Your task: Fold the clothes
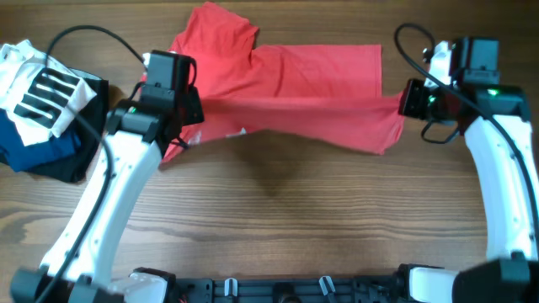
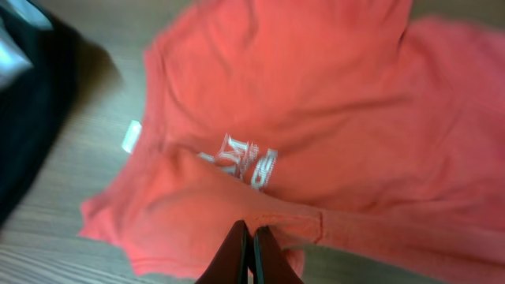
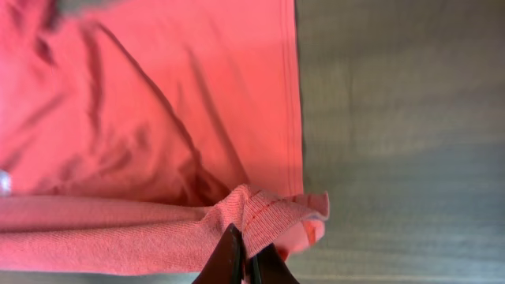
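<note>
Overhead, your red T-shirt (image 1: 303,84) looks light and limp; left gripper (image 2: 249,233) and right gripper (image 3: 245,238) each clamp its bunched edge, where the stitched hem should resist slipping.

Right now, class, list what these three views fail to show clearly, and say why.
Left wrist view: white lettering on the red T-shirt is blurred and creased, unreadable.
Left wrist view: white tag, too small to read.
Overhead: garment pile cut off by the left edge; count unclear.
Overhead: left claw hidden beneath its own wrist.
</note>
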Robot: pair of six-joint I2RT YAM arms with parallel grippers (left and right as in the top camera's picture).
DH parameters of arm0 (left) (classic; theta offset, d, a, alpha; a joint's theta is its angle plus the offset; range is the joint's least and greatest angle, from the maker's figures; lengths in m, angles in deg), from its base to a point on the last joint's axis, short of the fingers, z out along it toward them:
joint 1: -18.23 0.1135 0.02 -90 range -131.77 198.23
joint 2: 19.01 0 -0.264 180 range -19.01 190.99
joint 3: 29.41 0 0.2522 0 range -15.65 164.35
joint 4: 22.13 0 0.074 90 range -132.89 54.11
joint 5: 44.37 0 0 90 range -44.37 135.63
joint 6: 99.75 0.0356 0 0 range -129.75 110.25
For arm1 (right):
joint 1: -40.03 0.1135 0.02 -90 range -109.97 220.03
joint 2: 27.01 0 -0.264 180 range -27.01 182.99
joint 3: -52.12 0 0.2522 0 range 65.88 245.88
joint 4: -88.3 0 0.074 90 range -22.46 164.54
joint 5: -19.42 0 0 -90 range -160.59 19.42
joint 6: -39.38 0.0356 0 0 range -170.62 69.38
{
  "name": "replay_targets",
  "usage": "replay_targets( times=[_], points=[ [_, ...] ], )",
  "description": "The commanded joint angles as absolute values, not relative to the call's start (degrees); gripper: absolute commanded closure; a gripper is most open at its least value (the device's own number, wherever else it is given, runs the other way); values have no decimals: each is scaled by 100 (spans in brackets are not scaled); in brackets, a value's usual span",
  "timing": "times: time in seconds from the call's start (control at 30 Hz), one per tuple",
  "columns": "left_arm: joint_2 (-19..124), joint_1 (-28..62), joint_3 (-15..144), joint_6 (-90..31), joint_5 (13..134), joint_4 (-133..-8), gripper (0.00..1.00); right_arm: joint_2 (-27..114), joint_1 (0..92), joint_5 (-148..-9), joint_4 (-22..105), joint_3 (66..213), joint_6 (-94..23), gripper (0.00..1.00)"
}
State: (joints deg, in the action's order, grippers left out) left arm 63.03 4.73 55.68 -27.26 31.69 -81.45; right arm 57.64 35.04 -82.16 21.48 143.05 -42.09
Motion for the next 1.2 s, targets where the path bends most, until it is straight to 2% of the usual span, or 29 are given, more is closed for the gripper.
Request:
replay_targets(
  times=[0.0, 0.17, 0.3, 0.53, 0.63, 0.87, 1.17],
  points=[
    [5925, 508, 5671, -2796, 2750, -8110, 96, 5431, 3453, -8214, 2026, 14615, -4325, 96],
    [5658, 773, 5671, -2796, 2754, -8136, 96, 5409, 3394, -7508, 1626, 14620, -4235, 96],
    [5558, 950, 5671, -2801, 2859, -8289, 96, 5409, 3211, -7569, 1484, 14626, -4167, 96],
    [5859, 917, 5662, -2820, 4548, -8598, 96, 5414, 3213, -7571, 1340, 14624, -4309, 96],
    [6366, 779, 5658, -2812, 4629, -8777, 91, 5434, 3213, -7654, 1340, 14624, -4318, 96],
    [7844, -8, 5658, -2490, 4596, -8934, 65, 5648, 3213, -7656, 1230, 14615, -4323, 96],
    [8904, -191, 5658, -2493, 4583, -8580, 62, 5700, 3213, -7656, 1215, 14613, -4320, 96]
  ],
)
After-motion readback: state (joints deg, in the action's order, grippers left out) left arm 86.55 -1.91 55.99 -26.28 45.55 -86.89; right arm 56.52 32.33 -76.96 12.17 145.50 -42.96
